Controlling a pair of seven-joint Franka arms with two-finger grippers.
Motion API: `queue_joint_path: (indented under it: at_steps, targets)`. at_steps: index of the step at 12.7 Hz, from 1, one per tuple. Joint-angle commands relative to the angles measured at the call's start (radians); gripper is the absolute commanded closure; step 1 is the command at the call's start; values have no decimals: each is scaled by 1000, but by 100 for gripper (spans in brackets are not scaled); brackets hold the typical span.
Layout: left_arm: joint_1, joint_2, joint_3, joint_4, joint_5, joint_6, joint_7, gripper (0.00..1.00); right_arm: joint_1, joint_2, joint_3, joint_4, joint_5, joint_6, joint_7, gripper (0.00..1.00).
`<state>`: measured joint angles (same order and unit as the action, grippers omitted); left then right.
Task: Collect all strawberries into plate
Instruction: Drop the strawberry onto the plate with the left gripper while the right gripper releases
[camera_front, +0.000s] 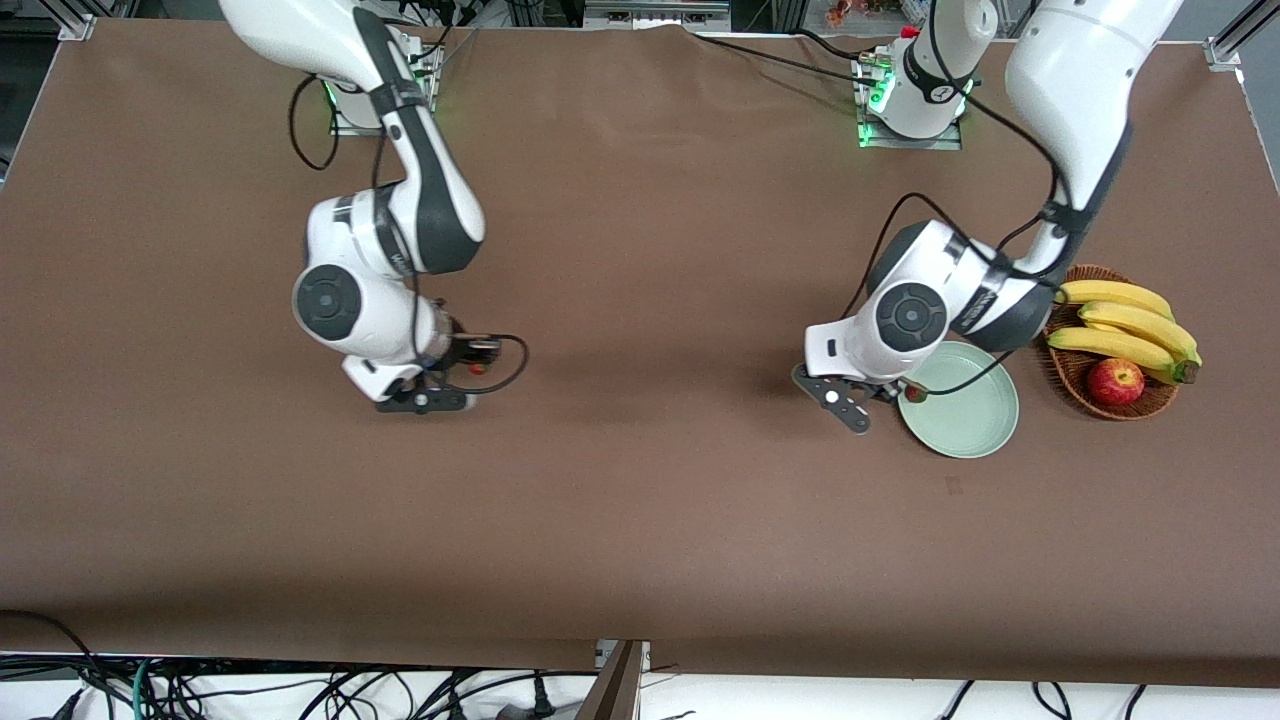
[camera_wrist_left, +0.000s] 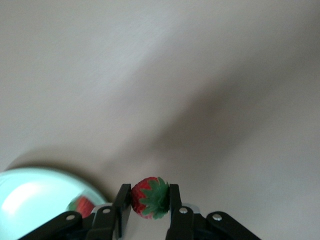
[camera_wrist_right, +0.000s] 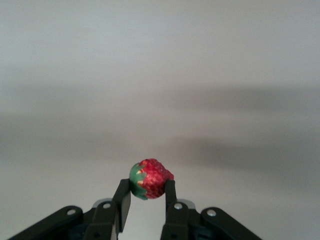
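My left gripper (camera_wrist_left: 148, 194) is shut on a strawberry (camera_wrist_left: 150, 198) with its green cap showing, low over the brown table just beside the rim of the pale mint plate (camera_wrist_left: 27, 197). A second strawberry (camera_wrist_left: 81, 204) lies in the plate near that rim. In the front view the left gripper (camera_front: 890, 388) is at the plate's (camera_front: 965, 415) edge toward the right arm's end, and one red berry (camera_front: 913, 393) shows at the rim. My right gripper (camera_wrist_right: 148, 186) is shut on a third strawberry (camera_wrist_right: 150, 178), well above bare table (camera_front: 477, 367) toward the right arm's end.
A brown wicker basket (camera_front: 1075, 375) with bananas (camera_front: 1130, 325) and a red apple (camera_front: 1116, 381) stands beside the plate at the left arm's end. A cable loops beside the right gripper. The table's middle is bare brown cloth (camera_front: 650, 400).
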<state>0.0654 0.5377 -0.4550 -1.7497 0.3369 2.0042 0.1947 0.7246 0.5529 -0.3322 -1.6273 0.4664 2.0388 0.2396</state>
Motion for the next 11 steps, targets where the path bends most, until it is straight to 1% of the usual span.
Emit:
queue_joint_path:
  at_steps: [1, 2, 3, 4, 5, 6, 7, 8, 9, 10, 11]
  targets:
    - [54, 1, 22, 45, 40, -97, 98, 100, -2, 183, 100, 252, 81, 19, 244, 92]
    - [100, 8, 27, 44, 53, -96, 154, 100, -2, 230, 160, 321, 84, 67, 359, 92]
    - [152, 30, 27, 44, 54, -84, 216, 100, -1, 280, 244, 380, 84, 146, 486, 92]
    - [201, 54, 27, 42, 54, -46, 282, 100, 5, 329, 316, 424, 81, 276, 589, 91]
    - [246, 80, 25, 36, 50, -6, 342, 99, 39, 373, 358, 443, 81, 416, 666, 90]
    - [272, 106, 25, 36, 47, 17, 366, 97, 97, 421, 369, 460, 81, 555, 734, 86]
    - [277, 110, 25, 36, 47, 22, 368, 86, 155, 467, 367, 477, 78, 683, 809, 72]
    - [277, 110, 25, 36, 47, 22, 368, 73, 182, 484, 367, 477, 75, 777, 866, 34]
    - [275, 108, 25, 36, 45, 22, 368, 1, 180, 475, 366, 474, 74, 784, 880, 13]
    - [277, 100, 22, 36, 44, 19, 370, 0, 171, 447, 360, 472, 69, 741, 877, 6]
    - [275, 97, 18, 36, 41, 15, 368, 0, 150, 426, 345, 474, 58, 639, 871, 5]
